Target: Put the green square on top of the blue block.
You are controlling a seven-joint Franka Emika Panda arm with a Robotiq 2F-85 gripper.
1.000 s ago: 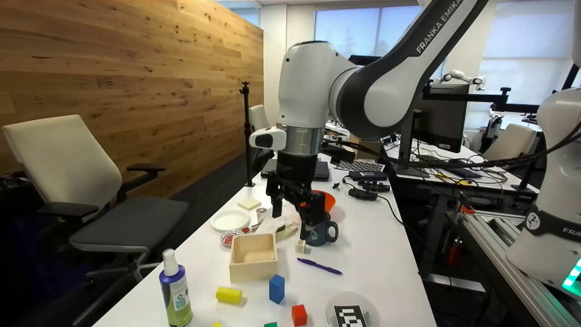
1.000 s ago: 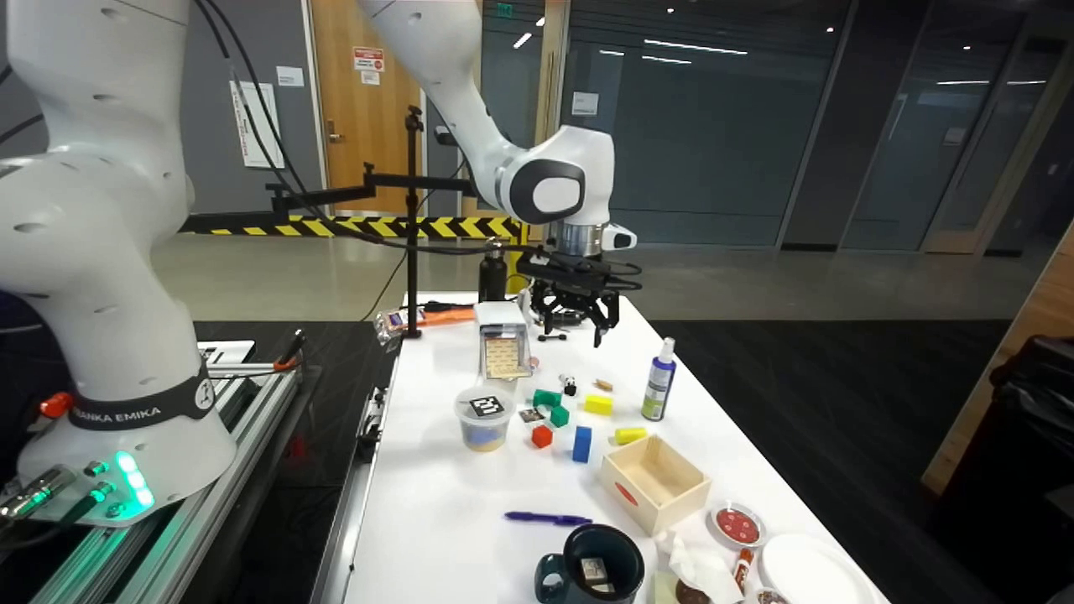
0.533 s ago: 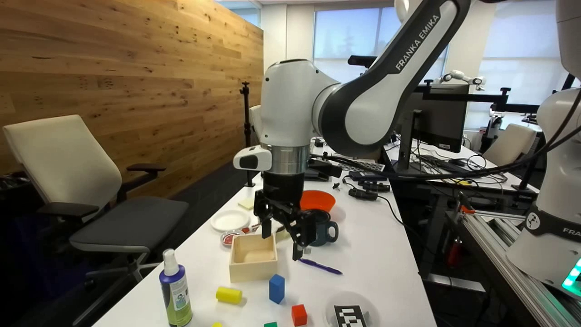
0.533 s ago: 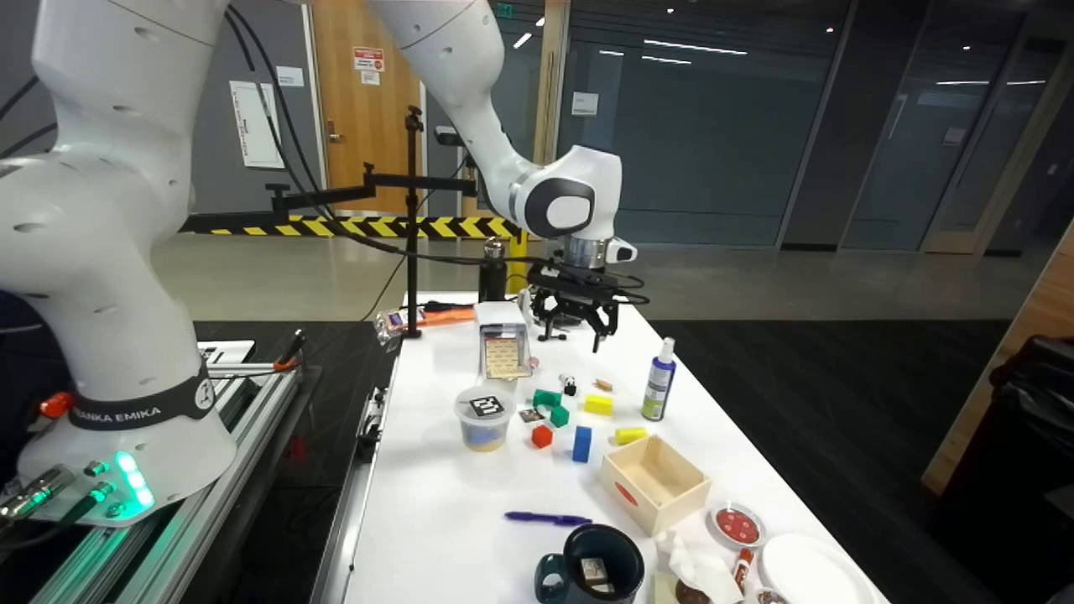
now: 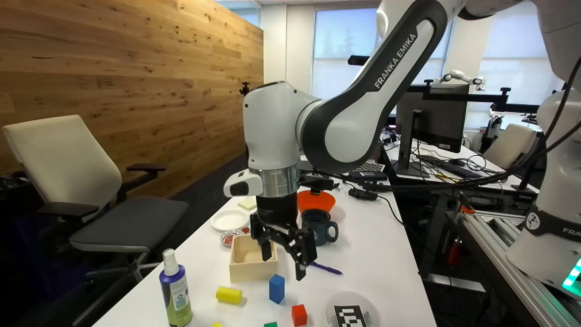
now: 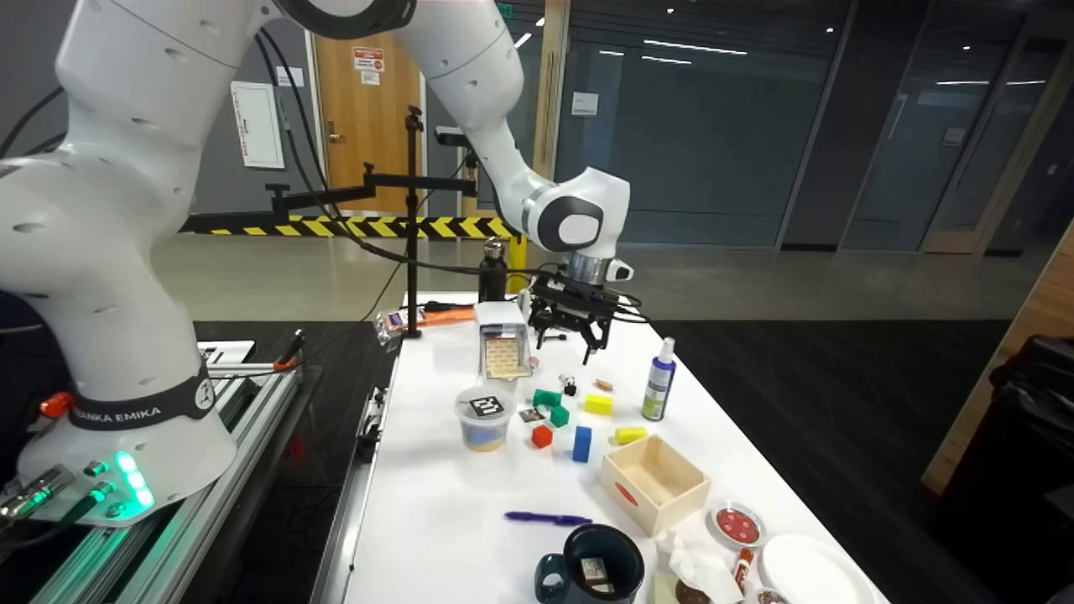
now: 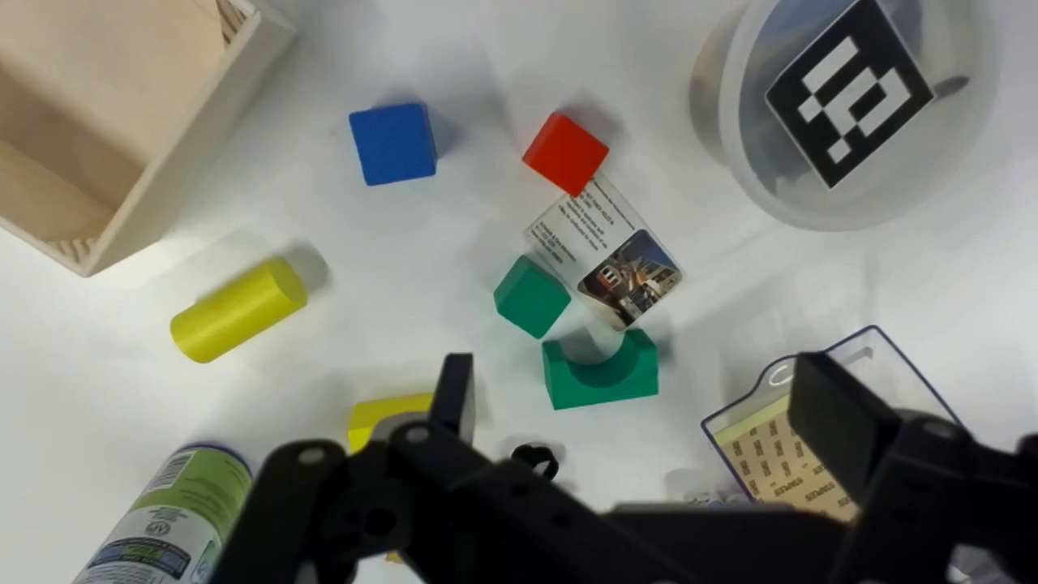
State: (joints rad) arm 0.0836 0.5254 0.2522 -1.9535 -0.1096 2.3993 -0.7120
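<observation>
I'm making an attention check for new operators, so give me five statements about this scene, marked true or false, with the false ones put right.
1. The open end effector holds nothing. True.
2. In the wrist view, the green square lies between the blue block and the notched green block. True.
3. The green square is stacked on the blue block. False: they stand apart.
4. The yellow cylinder lies outside the wooden box. True.
5. The yellow cylinder stands on end. False: it lies on its side.
</observation>
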